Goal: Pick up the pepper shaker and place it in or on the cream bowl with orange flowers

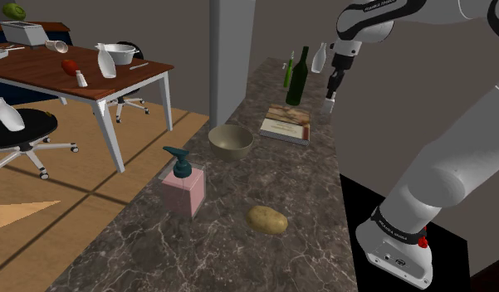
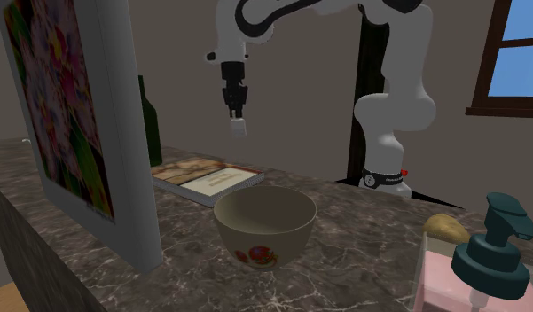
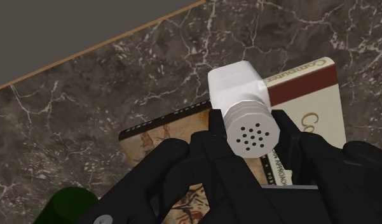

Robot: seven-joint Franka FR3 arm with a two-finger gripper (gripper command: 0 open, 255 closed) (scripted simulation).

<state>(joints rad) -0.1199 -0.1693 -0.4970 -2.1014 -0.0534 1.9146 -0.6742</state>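
Note:
My black gripper [image 1: 330,98] hangs above the marble counter, shut on a white pepper shaker [image 1: 329,105]. In the wrist view the fingers [image 3: 288,130] clasp the shaker [image 3: 241,95] on both sides, its holed cap facing the camera, with a book [image 3: 313,89] below it. The cream bowl with orange flowers [image 1: 231,143] stands upright on the counter, toward the shoulder view's left of the gripper and nearer the camera. Seen from the second exterior view, the gripper [image 2: 236,111] and shaker [image 2: 240,127] are well above and behind the bowl [image 2: 262,232].
A book [image 1: 286,124] lies under the gripper. A dark green bottle [image 1: 298,79] and a white bottle [image 1: 320,56] stand behind it. A pink soap dispenser [image 1: 184,182] and a potato [image 1: 266,219] sit nearer. A framed picture [image 2: 69,115] stands beside the bowl.

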